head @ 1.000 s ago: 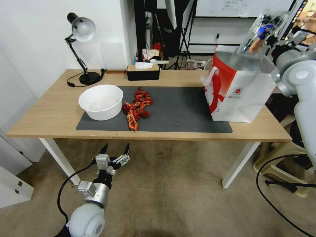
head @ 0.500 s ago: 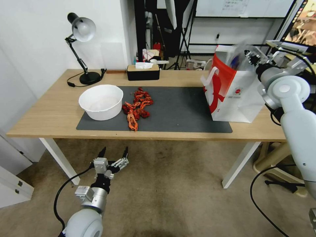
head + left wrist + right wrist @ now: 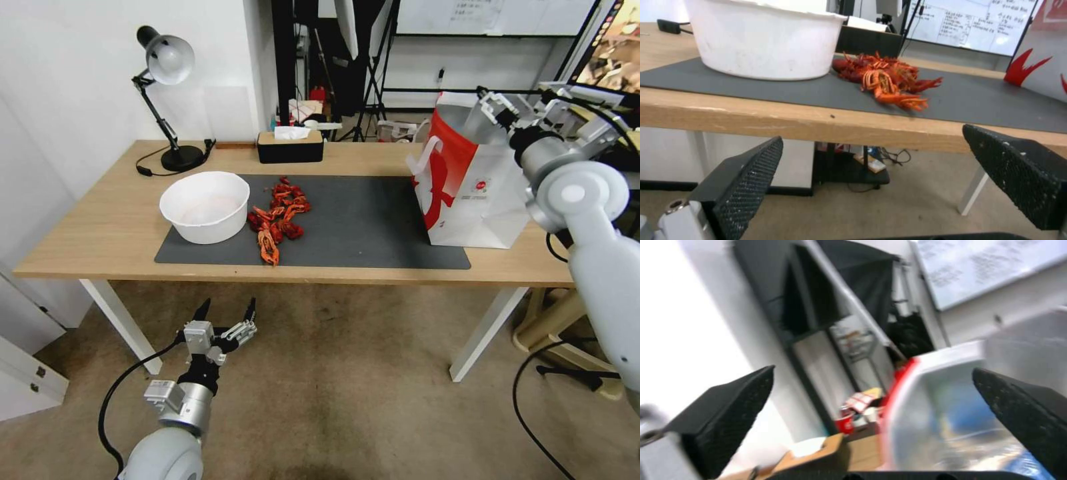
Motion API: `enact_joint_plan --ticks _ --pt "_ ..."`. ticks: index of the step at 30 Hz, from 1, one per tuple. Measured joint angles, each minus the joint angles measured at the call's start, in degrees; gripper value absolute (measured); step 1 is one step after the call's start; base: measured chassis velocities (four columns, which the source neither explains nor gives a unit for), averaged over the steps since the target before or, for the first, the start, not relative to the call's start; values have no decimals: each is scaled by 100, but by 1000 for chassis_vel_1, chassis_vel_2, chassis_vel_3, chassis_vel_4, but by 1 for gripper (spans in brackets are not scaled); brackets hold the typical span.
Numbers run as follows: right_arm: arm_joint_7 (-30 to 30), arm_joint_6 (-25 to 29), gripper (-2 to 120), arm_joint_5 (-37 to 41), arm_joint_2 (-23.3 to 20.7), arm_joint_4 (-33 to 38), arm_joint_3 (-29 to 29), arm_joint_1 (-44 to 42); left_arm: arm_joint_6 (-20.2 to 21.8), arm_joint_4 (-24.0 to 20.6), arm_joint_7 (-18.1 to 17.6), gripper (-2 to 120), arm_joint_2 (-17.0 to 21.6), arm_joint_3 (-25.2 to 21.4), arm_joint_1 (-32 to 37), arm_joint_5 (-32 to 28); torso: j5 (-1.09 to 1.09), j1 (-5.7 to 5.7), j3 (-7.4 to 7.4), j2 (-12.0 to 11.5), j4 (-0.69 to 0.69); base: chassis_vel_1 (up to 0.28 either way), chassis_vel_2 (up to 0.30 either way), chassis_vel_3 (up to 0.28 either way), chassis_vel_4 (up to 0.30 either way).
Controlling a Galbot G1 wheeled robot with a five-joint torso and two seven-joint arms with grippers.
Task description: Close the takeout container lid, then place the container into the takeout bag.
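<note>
While the right gripper (image 3: 495,105) hangs spread and empty over the takeout bag's (image 3: 477,193) mouth, blurred blue shows on the foil inside; container itself unclear. Left gripper (image 3: 225,313), fingers apart, sits in front of the table (image 3: 100,233) edge.

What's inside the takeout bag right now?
The right wrist view shows the takeout bag with silvery foil lining and a blurred blue patch inside, too unclear to identify. The open right tool hovers over its mouth.
</note>
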Motion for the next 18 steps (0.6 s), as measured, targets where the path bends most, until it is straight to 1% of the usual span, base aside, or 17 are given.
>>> enact_joint_plan --ticks 1,2,4,6,7,10,11,13,14,15,17,18 --pt "-168 87 110 -160 -34 127 11 -157 -5 0 21 100 -16 -2 1 0 1 0 0 0 0 0 0 0 0" --pt "-168 87 110 -160 -34 127 11 -157 -5 0 21 100 -16 -2 1 0 1 0 0 0 0 0 0 0 0" --pt "-770 496 112 -1006 -148 380 85 -758 -36 19 52 100 -70 -9 10 7 2 0 0 0 1 0 0 0 0" --pt "-1145 855 114 -1768 -218 554 236 -1347 -69 34 69 100 -93 -29 28 43 4 0 0 0 0 0 0 0 0" --pt "-1145 855 114 -1768 -218 554 236 -1347 -69 34 69 100 -93 -29 28 43 4 0 0 0 0 0 0 0 0" --pt "-1448 1322 114 -2683 -227 767 579 -2218 -58 37 70 100 -96 -60 59 119 2 0 0 0 0 0 0 0 0" --pt "-1448 1322 114 -2683 -227 767 579 -2218 -58 37 70 100 -96 -60 59 119 2 0 0 0 0 0 0 0 0" --pt "-1546 1523 112 -2968 -109 867 773 -2703 -29 27 14 100 -104 -59 68 185 0 0 -1 0 0 0 0 0 0" --pt "-1568 1641 112 -3104 -2 902 823 -2970 -39 35 5 100 -126 -75 76 285 3 0 0 0 -2 0 0 0 0" --pt "-1568 1641 112 -3104 -2 902 823 -2970 -39 35 5 100 -126 -75 76 285 3 0 0 0 -2 0 0 0 0" --pt "-1569 1832 109 -3325 201 944 885 -3385 -94 89 11 100 -157 -108 82 407 2 -1 0 0 3 0 0 0 0" --pt "-1574 1997 106 -3527 375 951 922 -3729 -147 131 9 100 -171 -112 78 427 2 0 0 0 1 0 0 0 0"
